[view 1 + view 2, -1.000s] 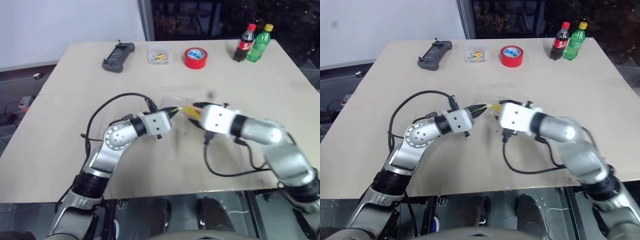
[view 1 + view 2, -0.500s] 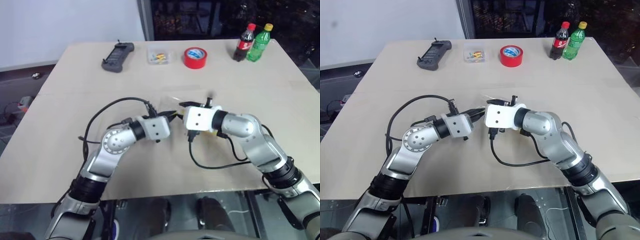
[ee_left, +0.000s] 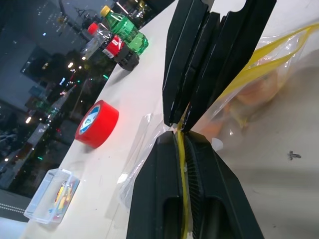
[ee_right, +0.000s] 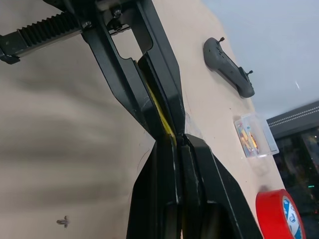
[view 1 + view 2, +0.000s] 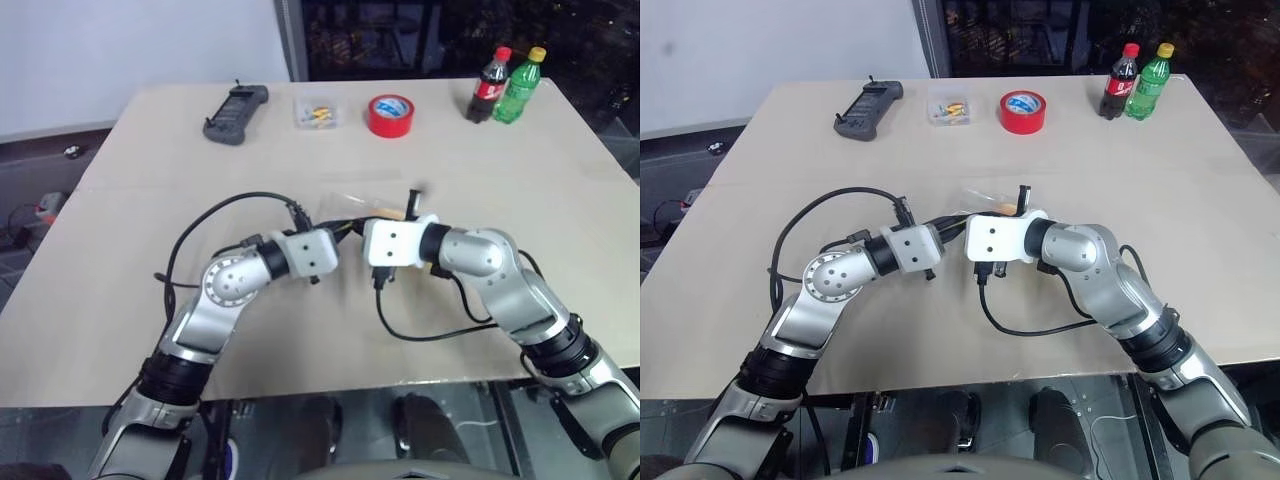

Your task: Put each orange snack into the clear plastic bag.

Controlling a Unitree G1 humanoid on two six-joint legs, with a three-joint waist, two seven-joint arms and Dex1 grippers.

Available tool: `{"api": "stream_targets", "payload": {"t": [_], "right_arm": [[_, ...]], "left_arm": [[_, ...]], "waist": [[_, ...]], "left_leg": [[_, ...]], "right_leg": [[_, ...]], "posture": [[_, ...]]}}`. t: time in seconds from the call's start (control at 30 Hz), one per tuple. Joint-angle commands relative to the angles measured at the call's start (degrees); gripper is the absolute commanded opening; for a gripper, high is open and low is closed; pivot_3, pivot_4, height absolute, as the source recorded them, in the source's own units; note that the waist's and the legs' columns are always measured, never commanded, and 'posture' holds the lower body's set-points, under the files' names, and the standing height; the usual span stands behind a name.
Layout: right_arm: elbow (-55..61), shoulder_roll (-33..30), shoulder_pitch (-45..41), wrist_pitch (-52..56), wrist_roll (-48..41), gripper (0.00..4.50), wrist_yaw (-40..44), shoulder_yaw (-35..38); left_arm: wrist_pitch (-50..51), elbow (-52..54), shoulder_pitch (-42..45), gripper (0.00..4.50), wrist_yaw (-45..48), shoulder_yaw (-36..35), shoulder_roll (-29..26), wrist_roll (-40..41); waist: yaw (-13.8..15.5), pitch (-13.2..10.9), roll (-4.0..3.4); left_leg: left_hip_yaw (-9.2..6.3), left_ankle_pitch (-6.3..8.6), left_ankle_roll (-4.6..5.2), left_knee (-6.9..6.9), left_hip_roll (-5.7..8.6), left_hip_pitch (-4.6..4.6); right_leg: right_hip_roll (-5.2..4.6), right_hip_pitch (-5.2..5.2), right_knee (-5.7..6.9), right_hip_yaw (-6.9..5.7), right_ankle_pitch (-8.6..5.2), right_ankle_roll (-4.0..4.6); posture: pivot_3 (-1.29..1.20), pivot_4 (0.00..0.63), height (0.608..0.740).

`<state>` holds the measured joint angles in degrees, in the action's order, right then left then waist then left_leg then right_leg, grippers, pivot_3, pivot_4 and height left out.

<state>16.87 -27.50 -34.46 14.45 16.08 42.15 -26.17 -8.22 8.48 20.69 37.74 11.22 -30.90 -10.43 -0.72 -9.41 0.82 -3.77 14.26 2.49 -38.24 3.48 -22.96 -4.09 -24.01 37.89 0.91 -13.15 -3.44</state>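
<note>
The clear plastic bag (image 5: 348,206) hangs just above the table's middle, held by its yellow zip strip (image 3: 259,64). My left gripper (image 3: 180,137) is shut on that strip. My right gripper (image 4: 174,142) meets it tip to tip and is shut on the same strip. In the head views the two grippers touch at the bag's edge, left gripper (image 5: 345,229) and right gripper (image 5: 360,226). An orange snack (image 3: 255,93) shows blurred through the plastic inside the bag. Whether another lies with it I cannot tell.
Along the table's far side stand a black handheld device (image 5: 238,113), a small clear box (image 5: 320,112), a red tape roll (image 5: 390,114), a cola bottle (image 5: 490,87) and a green bottle (image 5: 520,85). Black cables loop from both wrists over the tabletop (image 5: 120,230).
My right gripper has come in leftward against the left gripper and shut on the bag's yellow strip. The left gripper has kept still, holding the strip.
</note>
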Motion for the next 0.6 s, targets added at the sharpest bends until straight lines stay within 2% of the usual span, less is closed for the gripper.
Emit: {"api": "stream_targets", "payload": {"t": [0.03, 0.27, 0.37, 0.53, 0.6], "right_arm": [[0.3, 0.1, -0.9, -1.3, 0.6, 0.13, 0.1, 1.1], [-0.6, -0.5, -1.2, -2.6, 1.9, 0.13, 0.5, 1.2], [-1.1, -0.9, -1.2, -3.3, 2.2, 0.90, 1.0, 1.0], [-1.6, -0.7, -1.1, -4.2, 3.2, 2.99, 0.3, 1.1], [-1.6, -0.5, -1.0, -4.3, 3.4, 2.99, 0.3, 1.2]], "left_arm": [[-0.9, 3.4, 0.8, 0.00, 0.5, -0.6, 0.2, 1.8], [-0.6, 3.5, 0.6, 0.00, 0.6, -0.7, 0.1, 2.2], [-0.4, 3.7, 0.5, 0.00, 0.7, -0.7, 0.2, 2.3], [-0.4, 3.6, 0.5, 0.00, 0.6, -0.9, 0.3, 2.2], [-0.3, 3.7, 0.5, 0.00, 0.6, -0.9, 0.3, 2.2]], "waist": [[0.0, 0.0, 0.00], [0.0, 0.0, 0.00], [0.0, 0.0, 0.00], [0.0, 0.0, -0.01], [0.0, 0.0, -0.01]], "left_leg": [[0.00, 0.00, 0.00, 0.00, 0.00, 0.00], [0.00, 0.00, 0.00, 0.00, 0.00, 0.00], [0.00, 0.00, 0.00, 0.00, 0.00, 0.00], [0.00, 0.00, 0.00, 0.00, 0.00, 0.00], [0.00, 0.00, 0.00, 0.01, 0.00, 0.00]], "right_leg": [[0.00, 0.00, 0.00, 0.00, 0.00, 0.00], [0.00, 0.00, 0.00, 0.00, 0.00, 0.00], [0.00, 0.00, 0.00, 0.00, 0.00, 0.00], [-0.01, 0.00, -0.01, 0.00, 0.00, 0.00], [0.00, 0.00, -0.01, 0.00, 0.00, 0.00]], "posture": [[0.00, 0.150, 0.740], [0.00, 0.150, 0.740], [0.00, 0.150, 0.740], [0.00, 0.150, 0.740], [0.00, 0.150, 0.740]]}}
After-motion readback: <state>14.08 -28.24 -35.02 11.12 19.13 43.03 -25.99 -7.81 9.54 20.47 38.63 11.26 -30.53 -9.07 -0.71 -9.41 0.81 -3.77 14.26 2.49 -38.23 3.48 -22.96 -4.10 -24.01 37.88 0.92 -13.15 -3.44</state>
